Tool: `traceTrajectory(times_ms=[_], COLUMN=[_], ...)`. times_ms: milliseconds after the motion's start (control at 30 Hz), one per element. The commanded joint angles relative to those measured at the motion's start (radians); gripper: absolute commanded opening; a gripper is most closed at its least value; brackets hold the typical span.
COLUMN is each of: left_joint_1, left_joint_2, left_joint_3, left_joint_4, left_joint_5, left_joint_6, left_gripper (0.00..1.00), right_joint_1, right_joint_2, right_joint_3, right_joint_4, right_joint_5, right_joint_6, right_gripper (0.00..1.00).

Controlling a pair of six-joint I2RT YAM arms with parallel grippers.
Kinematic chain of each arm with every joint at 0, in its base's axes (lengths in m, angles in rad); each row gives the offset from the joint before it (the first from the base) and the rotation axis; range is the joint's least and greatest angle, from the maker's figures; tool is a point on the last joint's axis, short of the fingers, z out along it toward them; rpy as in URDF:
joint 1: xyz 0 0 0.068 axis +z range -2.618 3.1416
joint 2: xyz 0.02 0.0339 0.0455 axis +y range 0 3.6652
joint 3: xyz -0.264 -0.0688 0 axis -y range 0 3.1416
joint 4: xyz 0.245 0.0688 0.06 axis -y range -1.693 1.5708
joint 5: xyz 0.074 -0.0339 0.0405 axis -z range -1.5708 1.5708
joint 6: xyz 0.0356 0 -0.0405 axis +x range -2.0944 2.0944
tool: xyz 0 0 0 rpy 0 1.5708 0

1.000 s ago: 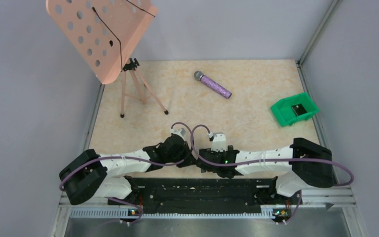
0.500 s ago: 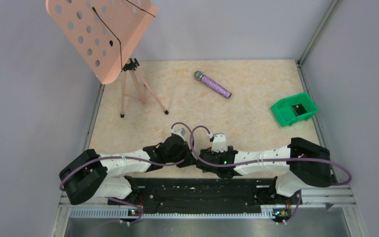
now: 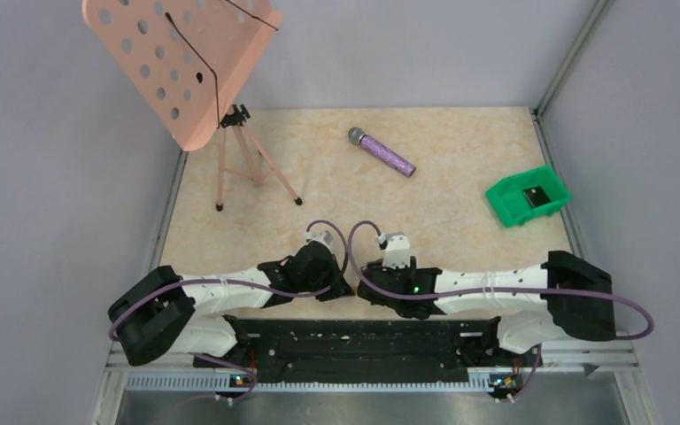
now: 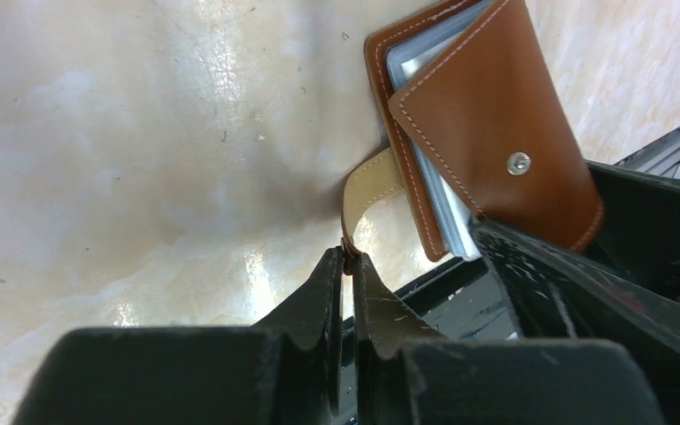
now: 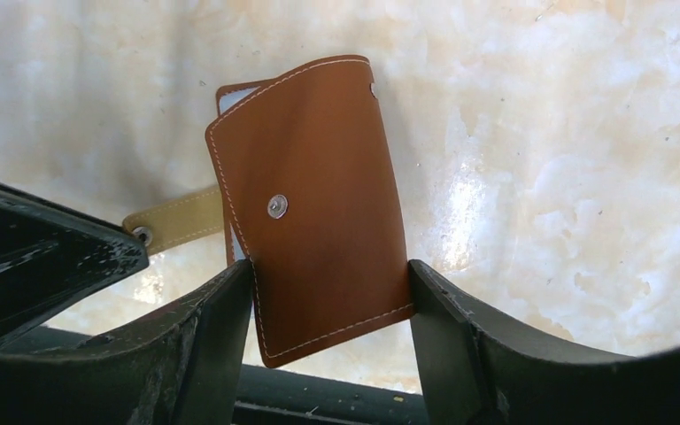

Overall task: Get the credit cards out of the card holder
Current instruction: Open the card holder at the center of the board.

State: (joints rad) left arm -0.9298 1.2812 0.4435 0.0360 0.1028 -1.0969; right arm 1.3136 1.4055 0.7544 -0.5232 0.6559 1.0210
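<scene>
Pinching tan leather strap (image 4: 367, 186) of small brown leather bi-fold card holder (image 5: 319, 204), my left claw (image 4: 343, 266) narrow. My right claw (image 5: 329, 274) clamps cover's side edges, frame centre, on marbled table (image 5: 540, 177). Risks: squeeze buckles cover, pins cards inside; strap slips free.

No text, label, brand, number or sign can be read in any of the views. The card holder (image 5: 319, 204) shows only plain brown leather with pale stitching and a blank metal snap stud. The dark flat item (image 3: 536, 197) lying in the green bin (image 3: 506, 202) is too small to tell whether it carries any print.
</scene>
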Motion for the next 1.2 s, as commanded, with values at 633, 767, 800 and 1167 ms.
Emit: traceTrajectory(times_ms=[633, 767, 800, 1167], left_joint_1=[0.001, 0.002, 0.002, 0.002], left_joint_2=[0.024, 0.027, 0.026, 0.049], left_joint_3=[0.045, 0.058, 0.063, 0.083], left_joint_4=[-0.023, -0.032, -0.061, -0.083], left_joint_5=[-0.049, -0.062, -0.071, -0.093], left_joint_6=[0.037, 0.05, 0.053, 0.079], left_gripper=[0.0, 0.0, 0.0, 0.0], right_joint_1=[-0.113, -0.126, -0.13, -0.232], right_joint_2=[-0.276, -0.307, -0.316, -0.376], right_joint_3=[-0.149, -0.162, -0.165, -0.21], right_joint_4=[0.032, 0.031, 0.031, 0.032], right_joint_5=[0.032, 0.033, 0.032, -0.017], right_joint_6=[-0.007, -0.024, -0.026, -0.06], right_gripper=[0.7, 0.69, 0.68, 0.64])
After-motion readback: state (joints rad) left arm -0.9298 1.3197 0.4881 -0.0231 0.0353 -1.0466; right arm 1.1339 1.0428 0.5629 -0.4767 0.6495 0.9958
